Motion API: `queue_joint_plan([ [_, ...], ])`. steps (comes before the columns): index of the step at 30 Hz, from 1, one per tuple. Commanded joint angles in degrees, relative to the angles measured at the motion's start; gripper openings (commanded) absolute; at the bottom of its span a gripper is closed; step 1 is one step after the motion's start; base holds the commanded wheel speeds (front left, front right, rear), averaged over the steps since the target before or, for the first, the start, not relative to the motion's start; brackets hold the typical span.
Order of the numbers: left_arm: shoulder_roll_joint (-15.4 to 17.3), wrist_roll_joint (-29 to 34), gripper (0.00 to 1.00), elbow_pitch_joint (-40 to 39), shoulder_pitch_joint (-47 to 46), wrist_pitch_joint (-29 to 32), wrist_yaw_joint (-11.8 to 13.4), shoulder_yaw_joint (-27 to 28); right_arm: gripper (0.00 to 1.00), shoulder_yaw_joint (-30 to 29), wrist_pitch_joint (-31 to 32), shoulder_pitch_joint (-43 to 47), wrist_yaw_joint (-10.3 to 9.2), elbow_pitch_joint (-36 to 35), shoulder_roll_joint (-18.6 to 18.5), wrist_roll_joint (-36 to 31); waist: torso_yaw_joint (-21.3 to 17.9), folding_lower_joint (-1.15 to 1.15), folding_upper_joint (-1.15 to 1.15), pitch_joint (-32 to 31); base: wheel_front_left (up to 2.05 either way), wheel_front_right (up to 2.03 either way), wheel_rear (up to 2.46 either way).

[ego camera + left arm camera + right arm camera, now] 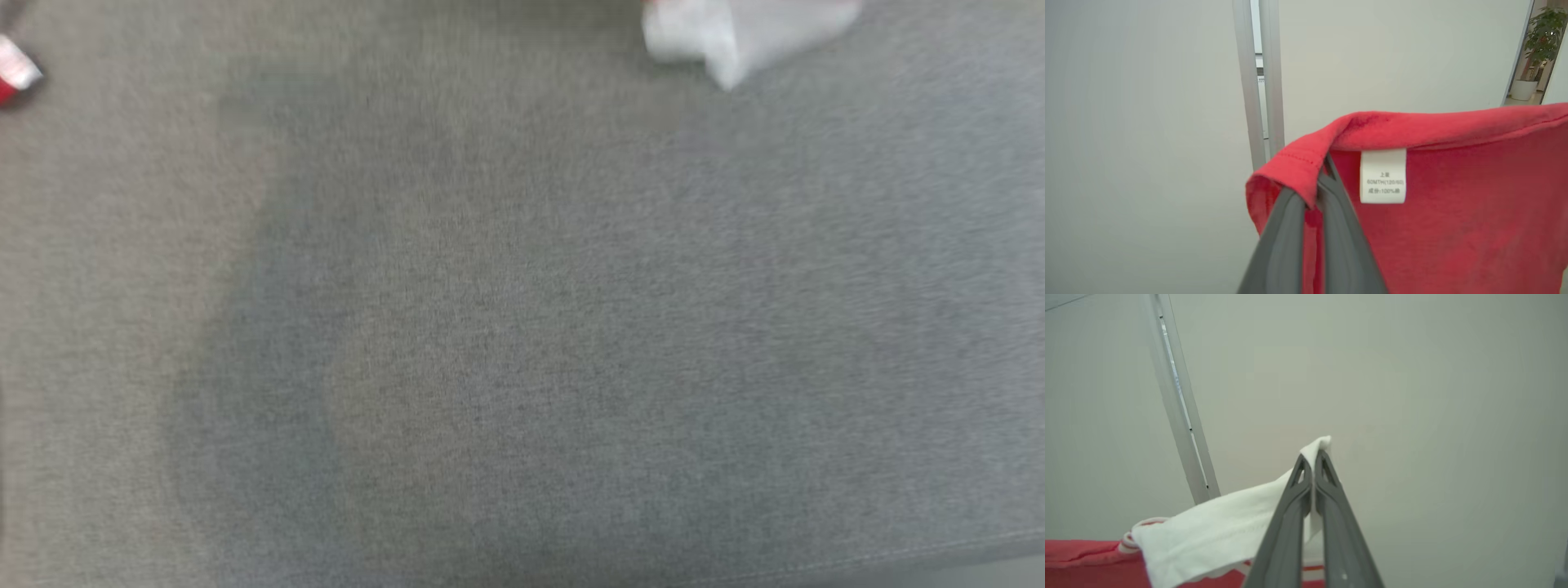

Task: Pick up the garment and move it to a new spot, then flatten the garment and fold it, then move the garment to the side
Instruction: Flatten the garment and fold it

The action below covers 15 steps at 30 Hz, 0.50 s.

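Garment [1453, 224]: we count one, red with a white part [1220, 531], held by both our grippers. Our left gripper [1318, 179] is clamped tight on the red hem, with one white label [1383, 175] just right of its fingertips. Our right gripper [1312, 457] is pinched closed on the white part, which trails down and left from its tips. One grey surface [522, 327] lies below.
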Motion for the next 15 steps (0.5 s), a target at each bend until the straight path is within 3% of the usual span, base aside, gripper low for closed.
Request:
queue_joint_plan([
  [1, -0.14, 3.06, 0.00, 4.19, -4.21, -4.70, -0.60, -0.19, 0.00, -0.07, -5.11, -3.86, 0.00, 2.90, 1.59, -2.64, 2.34, -0.01, 0.00, 14.47, 0.00, 0.00, 0.00],
  [4, -1.77, 6.48, 0.00, 13.45, -10.59, -15.66, -1.41, -0.81, 0.00, 0.38, -15.24, -9.82, -0.01, 10.39, 4.81, -6.74, 1.95, -0.01, 0.00, 15.75, 0.00, 0.00, 0.00],
  [8, -2.62, 8.60, 0.00, 23.00, -14.07, -24.47, -2.87, -2.46, 0.00, 0.72, -22.99, -12.42, -0.01, 18.54, 6.68, -7.56, 1.04, -0.01, 0.00, 15.21, 0.00, 0.00, 0.00],
  [11, -3.18, 7.54, 0.00, 28.85, -11.97, -28.32, -4.00, -4.38, 0.00, 2.06, -25.99, -9.27, 0.00, 23.51, 7.37, -5.71, 0.50, -0.01, 0.00, 14.45, 0.00, 0.00, 0.00],
  [15, -2.59, 6.03, 0.00, 32.48, -5.30, -32.33, -4.62, -8.60, 0.00, 5.65, -28.73, -0.43, 0.00, 24.58, 6.90, -0.77, 0.17, -0.01, 0.00, 11.84, 0.00, 0.00, 0.00],
])
